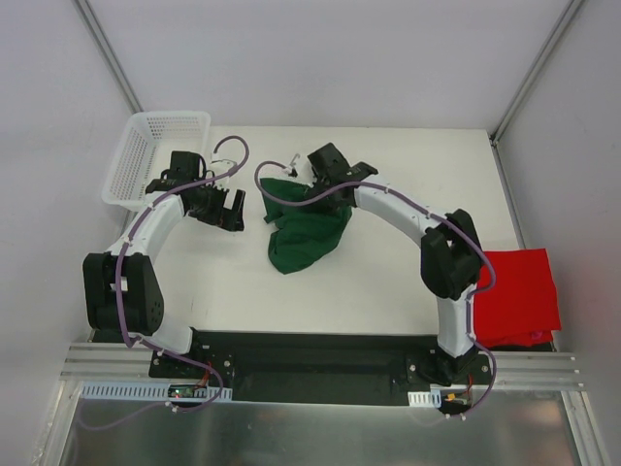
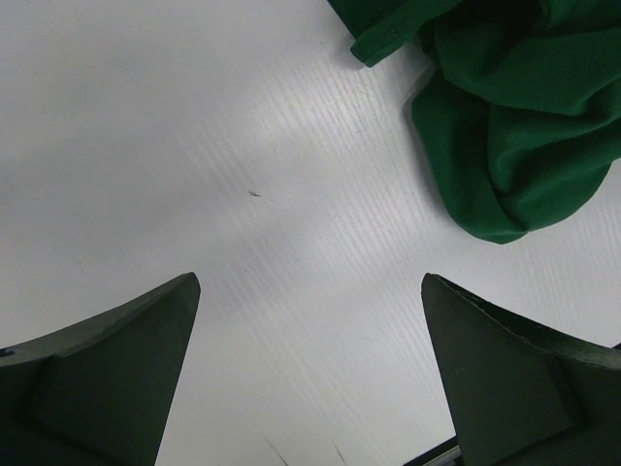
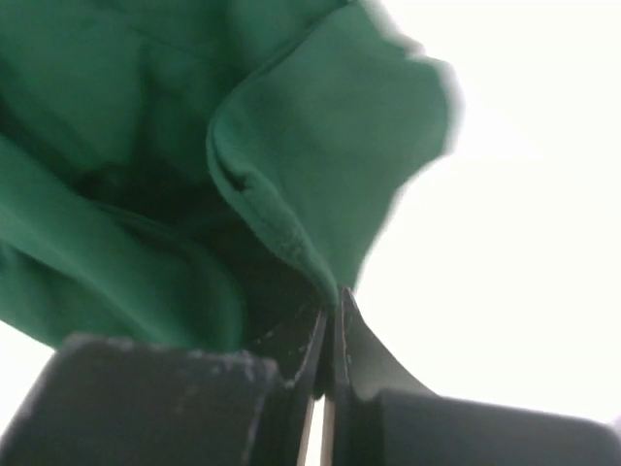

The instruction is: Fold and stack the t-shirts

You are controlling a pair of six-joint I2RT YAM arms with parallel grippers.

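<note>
— What have the right jaws got?
— They're pinched shut on an edge of the green shirt [image 1: 309,233], crumpled mid-way across the desk [image 1: 388,286], probably to pull it flat. The left jaws stand wide and empty beside it. The red shirt [image 1: 519,291] lies at the right edge.

readable text: none in any of the three views.
green t-shirt [image 1: 306,233]: plain cloth, no print or tag legible.
red t-shirt [image 1: 519,291]: plain, nothing legible.
basket [image 1: 160,118]: bare white mesh, no label.
arm casings [image 1: 388,202]: no brand or number made out from above.
small circuit boards [image 1: 180,390] at the near rail: possibly printed, too small to read.
</note>
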